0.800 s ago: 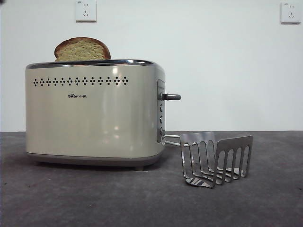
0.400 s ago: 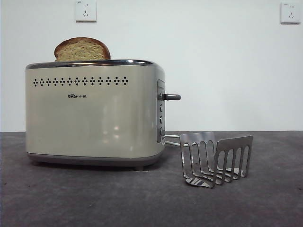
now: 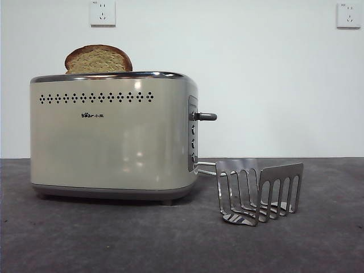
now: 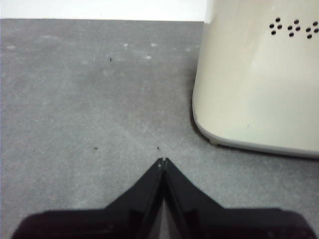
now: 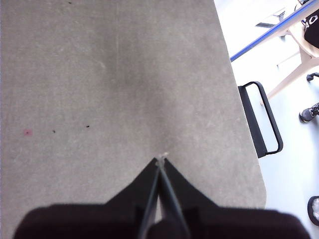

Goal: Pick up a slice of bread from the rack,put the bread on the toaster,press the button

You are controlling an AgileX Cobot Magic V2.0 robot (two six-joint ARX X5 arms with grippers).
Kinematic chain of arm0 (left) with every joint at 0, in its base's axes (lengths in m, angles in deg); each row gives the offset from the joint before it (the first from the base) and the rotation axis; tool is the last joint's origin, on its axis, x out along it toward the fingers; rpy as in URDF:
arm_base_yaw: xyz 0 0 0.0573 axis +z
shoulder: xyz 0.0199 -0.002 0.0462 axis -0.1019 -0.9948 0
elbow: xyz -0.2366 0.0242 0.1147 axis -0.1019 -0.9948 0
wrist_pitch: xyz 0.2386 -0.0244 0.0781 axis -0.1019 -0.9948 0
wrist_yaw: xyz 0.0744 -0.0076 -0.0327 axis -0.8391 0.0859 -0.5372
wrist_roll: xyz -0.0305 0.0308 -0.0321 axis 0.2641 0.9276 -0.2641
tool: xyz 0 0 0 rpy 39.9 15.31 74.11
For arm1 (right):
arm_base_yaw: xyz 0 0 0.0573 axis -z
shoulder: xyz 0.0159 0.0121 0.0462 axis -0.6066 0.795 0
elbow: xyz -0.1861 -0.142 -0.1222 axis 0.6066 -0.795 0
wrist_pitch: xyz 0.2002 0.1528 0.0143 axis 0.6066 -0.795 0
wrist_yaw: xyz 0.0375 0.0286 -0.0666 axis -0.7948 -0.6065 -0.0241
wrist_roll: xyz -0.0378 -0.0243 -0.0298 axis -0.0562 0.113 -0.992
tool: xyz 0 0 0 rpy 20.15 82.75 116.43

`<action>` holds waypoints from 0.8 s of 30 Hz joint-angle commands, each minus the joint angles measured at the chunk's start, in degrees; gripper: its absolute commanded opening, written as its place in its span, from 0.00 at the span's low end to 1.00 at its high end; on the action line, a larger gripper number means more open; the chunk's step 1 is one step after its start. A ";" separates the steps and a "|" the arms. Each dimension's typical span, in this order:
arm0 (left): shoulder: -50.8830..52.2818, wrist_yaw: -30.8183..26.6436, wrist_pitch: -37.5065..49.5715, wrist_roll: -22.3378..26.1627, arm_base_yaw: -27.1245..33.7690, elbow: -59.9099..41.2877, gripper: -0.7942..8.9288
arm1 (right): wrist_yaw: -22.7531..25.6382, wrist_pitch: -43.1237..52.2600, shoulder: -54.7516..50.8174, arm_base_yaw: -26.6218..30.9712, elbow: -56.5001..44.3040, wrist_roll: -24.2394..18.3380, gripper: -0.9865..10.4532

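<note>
The slice of bread (image 3: 98, 59) stands upright in the top of the cream toaster (image 3: 114, 136), its domed brown crust showing above the chrome rim. The grey lever button (image 3: 206, 116) sticks out of the toaster's narrow end panel, high on its track. To the right, the shiny metal rack (image 3: 259, 192) stands on the table with nothing in its slots. My left gripper (image 4: 163, 161) is shut and empty above the grey table, beside a lower corner of the toaster (image 4: 259, 79). My right gripper (image 5: 161, 160) is shut and empty over bare table. Neither arm shows in the front view.
Two wall sockets (image 3: 102, 12) (image 3: 348, 15) sit high on the white wall behind. In the right wrist view the table's edge (image 5: 239, 114) is close by, with a black handle (image 5: 261, 119) and chair legs on the floor beyond it.
</note>
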State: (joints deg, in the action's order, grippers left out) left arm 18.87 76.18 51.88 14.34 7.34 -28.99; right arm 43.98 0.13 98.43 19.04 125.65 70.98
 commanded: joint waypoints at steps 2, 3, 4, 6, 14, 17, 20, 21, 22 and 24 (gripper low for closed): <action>1.62 -1.44 -0.07 1.84 0.22 -0.61 0.08 | 0.04 -1.16 0.15 -0.04 -0.13 -0.24 0.09; 1.92 -1.46 -0.07 2.23 0.22 -0.61 0.08 | 0.04 -1.16 0.15 -0.04 -0.13 -0.24 0.09; 2.29 -1.46 -0.09 2.64 0.20 -0.61 0.08 | 0.07 -1.16 0.15 -0.04 -0.13 -0.24 0.09; 3.02 -1.46 -0.07 3.32 0.20 -0.61 0.08 | 0.07 -1.16 0.15 -0.04 -0.13 -0.24 0.09; 6.67 -1.03 1.77 3.02 0.20 -0.61 0.08 | 0.04 -1.16 0.15 -0.04 -0.13 -0.24 0.09; 6.67 -1.03 1.68 3.02 0.20 -0.61 0.08 | 0.07 -1.16 0.15 -0.04 -0.13 -0.24 0.09; 6.40 -1.03 1.81 3.02 0.20 -0.61 0.08 | 0.04 -1.16 0.15 -0.04 -0.13 -0.24 0.09; 6.21 -1.03 1.75 3.02 0.20 -0.61 0.08 | 0.04 -1.16 0.15 -0.04 -0.13 -0.22 0.09; 6.05 -1.03 1.79 3.02 0.20 -0.61 0.08 | 0.04 -1.16 0.15 -0.04 -0.13 -0.24 0.09; 5.70 -1.03 1.79 3.02 0.20 -0.61 0.08 | 0.07 -1.16 0.15 -0.04 -0.13 -0.24 0.09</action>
State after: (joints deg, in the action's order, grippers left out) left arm 24.64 75.13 53.32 17.16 7.34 -28.99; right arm 43.98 0.13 98.43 19.04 125.65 70.98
